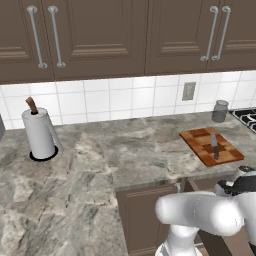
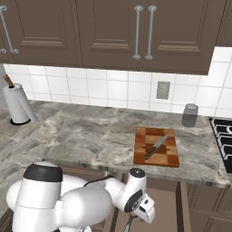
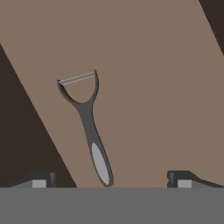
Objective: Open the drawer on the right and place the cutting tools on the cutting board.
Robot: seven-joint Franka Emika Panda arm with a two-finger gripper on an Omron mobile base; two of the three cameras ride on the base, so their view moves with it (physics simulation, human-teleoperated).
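Below, gripper (image 3: pixel 109 179) hung wide open over peeler (image 3: pixel 87 127) on drawer (image 3: pixel 144 87) floor; knife (image 2: pixel 156 147) lay on board (image 2: pixel 156 158).

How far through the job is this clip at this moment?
Done: the drawer is open and the knife lies on the cutting board. In hand: the open gripper hangs over the peeler on the drawer floor, not gripping it. Left: grasp the peeler and move it to the board.
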